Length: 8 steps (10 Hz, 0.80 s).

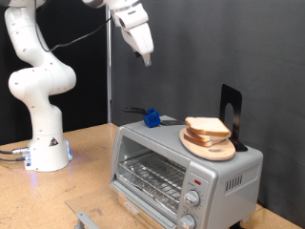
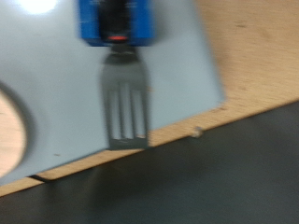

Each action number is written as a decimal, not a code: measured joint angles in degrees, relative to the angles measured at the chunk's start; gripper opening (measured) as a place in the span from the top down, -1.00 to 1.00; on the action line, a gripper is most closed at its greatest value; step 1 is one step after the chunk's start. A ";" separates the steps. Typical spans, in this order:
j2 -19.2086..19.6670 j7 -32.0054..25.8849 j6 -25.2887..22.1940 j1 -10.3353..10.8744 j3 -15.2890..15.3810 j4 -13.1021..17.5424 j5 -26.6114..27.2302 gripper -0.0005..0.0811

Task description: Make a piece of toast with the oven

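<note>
Toast [image 1: 207, 127] stacked on round board [image 1: 212, 148] atop oven [image 1: 181, 172]; rack bare. Claw [image 1: 146, 58] high above, state unclear.

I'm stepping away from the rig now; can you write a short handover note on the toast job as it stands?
Gripper: raised high above the oven, holding nothing; open or shut can't be told.
Bread slices: stacked on a round wooden board on the oven's roof, toward the exterior view's right.
Grey spatula in a blue holder: also on the roof; the wrist camera looks down on it.
Oven door open, wire rack empty.
Done: nothing visible. Left: bread is not in the oven.
</note>
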 joint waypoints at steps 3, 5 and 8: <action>0.38 -0.63 5.42 0.26 0.97 -4.71 1.56 -0.99; 0.84 0.28 7.85 0.63 1.45 -6.97 5.14 -0.99; 2.29 0.88 11.87 0.61 3.13 -10.31 5.53 -0.99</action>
